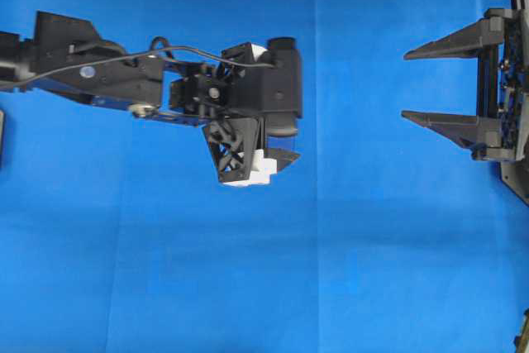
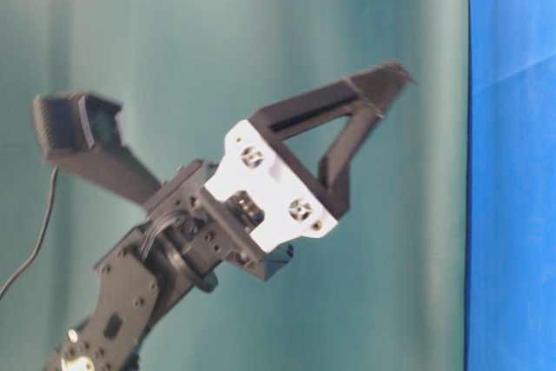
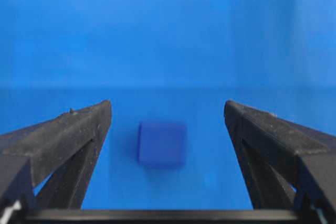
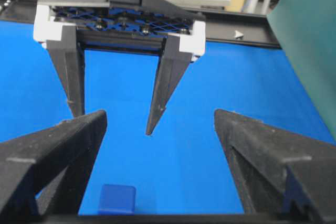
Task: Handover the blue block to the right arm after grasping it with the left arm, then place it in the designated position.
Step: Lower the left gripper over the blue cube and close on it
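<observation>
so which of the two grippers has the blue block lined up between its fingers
The left gripper, the one with white finger mounts: its wrist view frames the blue block between its open fingers, not gripped. The right gripper, all black, hangs open at the cloth's edge.

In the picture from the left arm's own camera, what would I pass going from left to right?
One black finger of the left gripper → the blue block lying on the blue cloth → the gripper's other black finger.

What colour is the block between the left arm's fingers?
Dark blue block, darker than the cloth; clearest in the left wrist view.
</observation>
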Controlling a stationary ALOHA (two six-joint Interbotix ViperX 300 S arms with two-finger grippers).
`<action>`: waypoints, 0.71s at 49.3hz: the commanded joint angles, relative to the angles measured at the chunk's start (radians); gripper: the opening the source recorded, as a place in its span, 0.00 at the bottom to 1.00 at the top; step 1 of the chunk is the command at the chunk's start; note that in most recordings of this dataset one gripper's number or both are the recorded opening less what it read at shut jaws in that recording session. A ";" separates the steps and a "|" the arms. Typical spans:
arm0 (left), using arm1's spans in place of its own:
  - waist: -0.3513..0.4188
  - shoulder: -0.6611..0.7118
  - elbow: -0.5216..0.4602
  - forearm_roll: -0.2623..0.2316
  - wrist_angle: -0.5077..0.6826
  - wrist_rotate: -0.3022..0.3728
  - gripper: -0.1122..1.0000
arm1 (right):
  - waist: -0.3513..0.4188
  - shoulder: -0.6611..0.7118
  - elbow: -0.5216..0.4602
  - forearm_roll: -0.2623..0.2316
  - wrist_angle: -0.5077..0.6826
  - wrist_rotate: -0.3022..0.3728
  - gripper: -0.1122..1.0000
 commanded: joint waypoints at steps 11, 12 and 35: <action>-0.006 0.018 -0.109 -0.002 0.192 0.002 0.92 | -0.002 0.006 -0.014 0.005 0.008 0.002 0.95; -0.006 0.018 -0.109 0.000 0.192 0.002 0.92 | -0.002 0.006 -0.012 0.005 0.008 0.002 0.95; -0.006 0.017 -0.107 0.000 0.164 0.003 0.92 | -0.003 0.008 -0.014 0.005 0.009 0.000 0.95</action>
